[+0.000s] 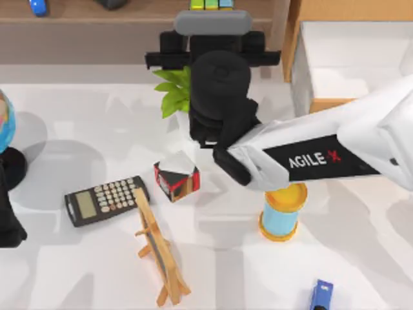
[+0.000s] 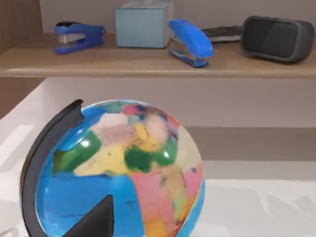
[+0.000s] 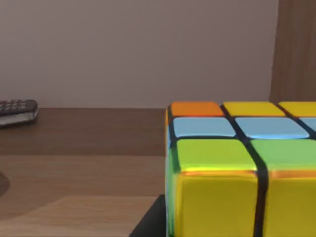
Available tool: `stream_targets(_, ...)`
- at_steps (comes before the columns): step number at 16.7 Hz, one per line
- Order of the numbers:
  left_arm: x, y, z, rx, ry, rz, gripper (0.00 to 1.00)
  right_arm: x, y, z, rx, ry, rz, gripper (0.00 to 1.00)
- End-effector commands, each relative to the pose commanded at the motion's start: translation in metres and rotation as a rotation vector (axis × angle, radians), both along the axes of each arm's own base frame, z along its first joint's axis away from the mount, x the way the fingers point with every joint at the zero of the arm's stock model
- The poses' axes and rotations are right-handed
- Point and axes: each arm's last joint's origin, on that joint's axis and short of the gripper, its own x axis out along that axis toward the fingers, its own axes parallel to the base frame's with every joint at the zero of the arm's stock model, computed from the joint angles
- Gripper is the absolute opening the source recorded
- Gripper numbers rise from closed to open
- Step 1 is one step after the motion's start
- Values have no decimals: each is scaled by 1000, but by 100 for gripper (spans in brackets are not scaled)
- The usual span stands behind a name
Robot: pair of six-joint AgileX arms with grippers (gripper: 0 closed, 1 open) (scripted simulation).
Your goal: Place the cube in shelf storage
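The right arm is reaching up the middle of the top view, its right gripper [image 1: 213, 26] pushed in at the shelf storage [image 1: 97, 13] along the upper edge. In the right wrist view the cube [image 3: 237, 168] is sitting huge at the lower right, resting on the brown shelf board with the paler back wall behind it. A dark sliver is showing just beside its lower edge, but whether the fingers are clenched on it or let go, I cannot tell.

Judging the cube: rigid, light, glossy tiles, so likely a bit slippery; flat opposite faces are the sensible place to pinch, square across the middle.

Further back on that board a remote control [image 3: 17, 111] is lying at the left edge. In the left wrist view the shelf is carrying two blue staplers [image 2: 79, 35], a pale blue box [image 2: 143, 24] and a dark headset [image 2: 279, 37], beyond the globe [image 2: 118, 173].

At the upper right of the top view, the light-wood drawer [image 1: 303, 84] is standing open. The left arm is parked at the left edge.
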Motion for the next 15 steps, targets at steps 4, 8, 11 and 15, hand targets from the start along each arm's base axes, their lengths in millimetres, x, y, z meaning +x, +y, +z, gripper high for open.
stream_targets(4, 0, 0, 0, 0, 0, 0, 100, 0, 0, 0, 0, 0, 0, 0)
stream_targets(8, 0, 0, 0, 0, 0, 0, 100, 3, 7, 3, 25, -14, 37, 0)
stream_targets(11, 0, 0, 0, 0, 0, 0, 100, 19, 18, 24, 109, -76, 98, 0)
stream_targets(15, 0, 0, 0, 0, 0, 0, 100, 53, 22, 54, 185, -152, 121, 0)
